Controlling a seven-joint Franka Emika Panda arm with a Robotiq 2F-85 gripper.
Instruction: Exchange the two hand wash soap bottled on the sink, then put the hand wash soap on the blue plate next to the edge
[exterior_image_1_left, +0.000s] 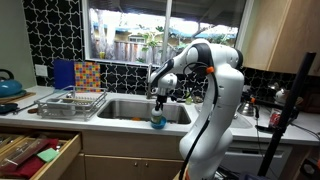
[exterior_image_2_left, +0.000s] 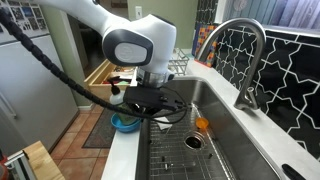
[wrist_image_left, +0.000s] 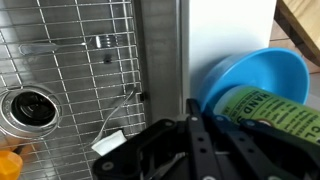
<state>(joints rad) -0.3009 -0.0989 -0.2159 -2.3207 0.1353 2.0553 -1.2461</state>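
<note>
Gripper (wrist_image_left: 194, 110) hangs with jaws pinched together at the sink (wrist_image_left: 158, 40) rim, over the blue plate (wrist_image_left: 250, 68) on the counter (wrist_image_left: 230, 30) edge. Green-labelled hand-soap bottle (wrist_image_left: 265, 108) sits in that plate, just right of the fingertips in the wrist view; its top and any grip are hidden.

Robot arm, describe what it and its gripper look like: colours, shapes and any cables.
The arm is white, made of bulky rounded segments with dark bands at the joints. In an exterior view one joint carries a grey round cap, and a thick black cable trails along the arm. The gripper is black, with slim, straight fingers on linked bars.
</note>
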